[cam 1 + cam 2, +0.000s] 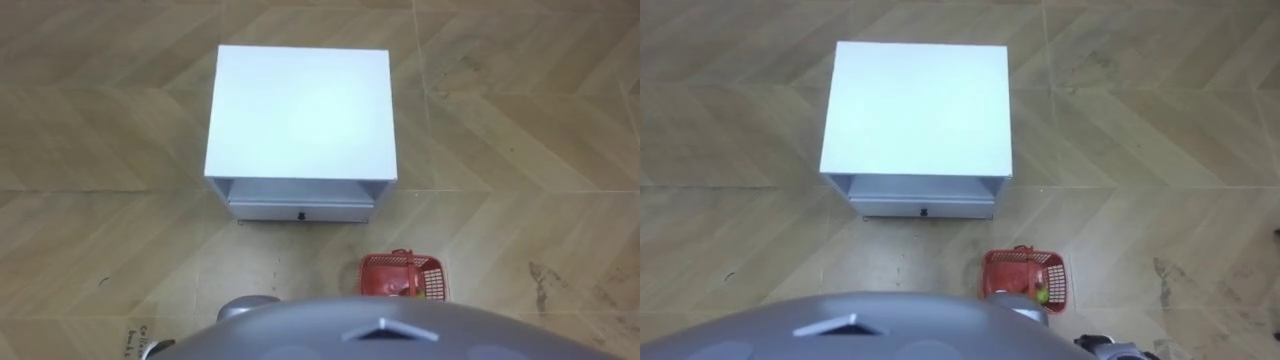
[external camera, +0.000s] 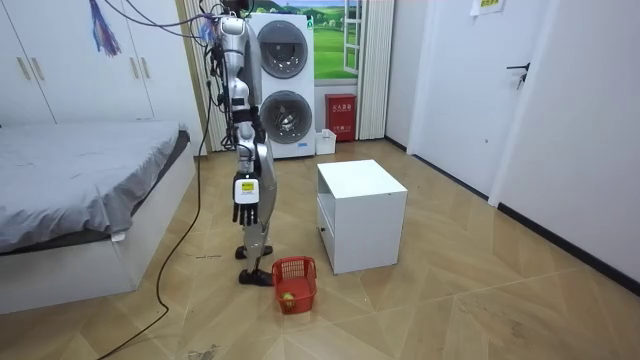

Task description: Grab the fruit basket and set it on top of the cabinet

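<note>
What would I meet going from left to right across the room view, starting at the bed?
bed → the robot's right hand, hanging at its side → red fruit basket on the floor → white cabinet

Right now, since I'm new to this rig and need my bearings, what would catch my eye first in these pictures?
The red fruit basket stands on the wood floor by the robot's feet, to its right, with a small yellow-green fruit inside. Ahead sits a white cabinet with a low drawer; the robot stands upright, right hand hanging at its side.
</note>
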{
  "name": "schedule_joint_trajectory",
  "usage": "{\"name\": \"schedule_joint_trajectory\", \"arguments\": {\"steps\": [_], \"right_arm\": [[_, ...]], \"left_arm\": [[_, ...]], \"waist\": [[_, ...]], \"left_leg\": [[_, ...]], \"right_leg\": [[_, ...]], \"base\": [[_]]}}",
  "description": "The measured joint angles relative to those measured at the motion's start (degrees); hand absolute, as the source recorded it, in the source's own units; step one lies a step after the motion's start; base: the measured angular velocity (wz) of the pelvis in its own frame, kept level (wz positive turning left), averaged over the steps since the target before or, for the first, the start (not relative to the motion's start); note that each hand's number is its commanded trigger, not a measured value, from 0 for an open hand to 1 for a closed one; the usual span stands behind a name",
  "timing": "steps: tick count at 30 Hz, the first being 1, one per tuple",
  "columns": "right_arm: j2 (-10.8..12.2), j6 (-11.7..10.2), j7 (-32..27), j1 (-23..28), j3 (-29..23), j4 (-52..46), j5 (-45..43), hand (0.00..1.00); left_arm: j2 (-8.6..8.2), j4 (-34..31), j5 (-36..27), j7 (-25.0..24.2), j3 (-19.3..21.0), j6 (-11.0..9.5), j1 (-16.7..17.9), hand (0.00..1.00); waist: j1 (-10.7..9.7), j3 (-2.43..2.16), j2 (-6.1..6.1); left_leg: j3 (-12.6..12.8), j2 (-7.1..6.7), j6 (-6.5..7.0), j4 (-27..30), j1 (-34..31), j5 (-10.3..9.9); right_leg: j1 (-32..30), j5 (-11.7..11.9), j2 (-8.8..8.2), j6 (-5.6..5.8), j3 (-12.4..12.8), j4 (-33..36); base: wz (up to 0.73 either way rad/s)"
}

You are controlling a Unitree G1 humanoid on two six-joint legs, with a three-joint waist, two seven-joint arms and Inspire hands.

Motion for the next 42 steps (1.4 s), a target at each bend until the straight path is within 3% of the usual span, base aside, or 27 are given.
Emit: {"name": "schedule_joint_trajectory", "arguments": {"steps": [13, 19, 25, 28, 31, 32, 33, 34, 35, 36, 37, 40, 42], "right_arm": [[0.0, 0.0, 0.0, 0.3, -0.3, 0.0, 0.0, 0.00], [-0.1, 0.4, 0.0, 0.5, -2.1, -0.2, 0.2, 0.00], [-0.2, 0.4, -0.1, 1.0, -4.1, -0.9, 0.7, 0.00], [-0.4, 0.3, -0.2, 0.7, -4.7, -1.0, 1.1, 0.00], [-0.9, 0.5, -0.4, -1.3, -5.2, -1.5, 1.4, 0.00], [-0.9, 0.5, -0.7, -2.5, -5.2, -1.6, 1.4, 0.00], [-0.7, 0.6, -0.9, -3.0, -5.7, -1.7, 1.1, 0.00], [-0.7, 0.7, -1.0, -3.2, -6.3, -1.6, 0.7, 0.00], [-0.9, 1.0, -2.2, -3.7, -6.9, -1.7, 1.0, 0.00], [-1.3, 0.9, -3.4, -5.0, -6.9, -1.7, 2.7, 0.00], [-1.8, 0.2, -4.4, -6.2, -6.7, -1.8, 4.9, 0.00], [-2.9, -1.4, -5.1, -9.1, -5.7, -2.5, 9.2, 0.00], [-3.4, -2.7, -4.8, -11.9, -3.8, -2.4, 11.8, 0.00]], "left_arm": [[-0.11, 0.5, 0.0, -0.1, 0.1, 0.0, 0.0, 0.00], [-0.07, 0.5, 0.0, -1.6, 0.2, 0.0, -0.7, 0.00], [0.04, 0.1, 0.0, -2.9, 0.8, -0.3, -1.0, 0.00], [0.44, 1.2, 0.0, -3.0, 2.6, -0.7, -2.5, 0.00], [1.63, 2.4, 0.0, -3.2, 3.5, -2.1, -2.9, 0.00], [2.37, 2.8, 0.2, -3.1, 3.9, -2.7, -3.9, 0.00], [3.29, 2.8, 0.7, -3.1, 4.6, -3.4, -4.8, 0.00], [3.68, 2.8, 0.7, -3.0, 4.6, -3.9, -4.7, 0.00], [4.44, 3.1, 0.5, -2.8, 4.5, -4.1, -4.4, 0.00], [4.99, 3.4, 0.5, -2.7, 4.6, -4.0, -4.6, 0.00], [5.28, 3.5, 0.0, -2.5, 4.5, -3.9, -5.1, 0.00], [5.36, 3.8, -0.4, -2.0, 4.4, -4.1, -7.4, 0.00], [5.93, 4.5, -1.3, -1.0, 3.9, -4.7, -10.7, 0.00]], "waist": [[-0.1, 0.03, 0.80], [-0.5, 0.28, 1.28], [-1.6, 0.22, 1.26], [-1.4, 0.05, 0.78], [-1.5, -0.07, 0.90], [-1.6, -0.04, 1.49], [-1.2, 0.61, 0.27], [-1.0, 0.55, -0.34], [-0.2, 0.36, -1.18], [0.8, -0.14, -2.30], [1.6, -0.26, -2.92], [1.9, -0.36, -3.53], [2.2, -0.01, -4.08]], "left_leg": [[-0.5, -0.08, 0.12, 0.4, 0.2, -0.1], [-0.5, -0.97, 0.88, 2.0, -0.4, -0.9], [-0.1, -2.16, 2.14, 7.1, -3.1, -2.9], [1.3, -2.58, 2.89, 11.2, -7.3, -3.5], [2.9, -2.56, 3.66, 13.8, -12.5, -3.5], [4.2, -1.84, 4.93, 15.6, -15.6, -4.2], [5.2, -2.41, 5.57, 17.5, -17.9, -4.4], [5.5, -2.74, 5.86, 18.4, -19.0, -4.6], [5.9, -3.38, 6.38, 20.5, -21.4, -4.9], [6.6, -3.66, 6.69, 22.6, -24.6, -5.1], [6.9, -3.63, 6.97, 25.5, -28.2, -5.3], [7.1, -3.62, 7.57, 32.6, -37.1, -5.9], [7.3, -3.60, 7.99, 42.0, -46.9, -7.3]], "right_leg": [[0.5, 0.0, -0.27, 0.04, -0.6, 0.5], [-1.2, -2.1, -1.86, 0.53, -0.6, 5.0], [-4.5, -4.3, -4.04, 1.49, -0.5, 11.1], [-8.7, -4.1, -4.89, 1.61, 0.8, 14.5], [-12.8, -2.3, -5.03, 2.37, 2.2, 14.2], [-15.7, -3.1, -5.48, 2.17, 2.0, 18.9], [-18.4, -5.5, -7.88, 2.29, 2.1, 29.0], [-19.0, -6.1, -8.81, 2.38, 2.4, 34.2], [-18.8, -6.4, -10.42, 2.12, 2.8, 42.7], [-17.7, -6.4, -11.17, 2.21, 3.7, 48.6], [-15.7, -6.0, -11.15, 2.53, 4.6, 51.6], [-10.5, -5.9, -11.11, 2.76, 4.8, 52.0], [-6.8, -6.4, -10.59, 3.59, 5.5, 51.9]], "base": [[0.02], [0.02], [0.01], [-0.13], [-0.25], [0.11], [0.22], [0.20], [0.00], [-0.13], [-0.11], [0.10], [0.21]]}}
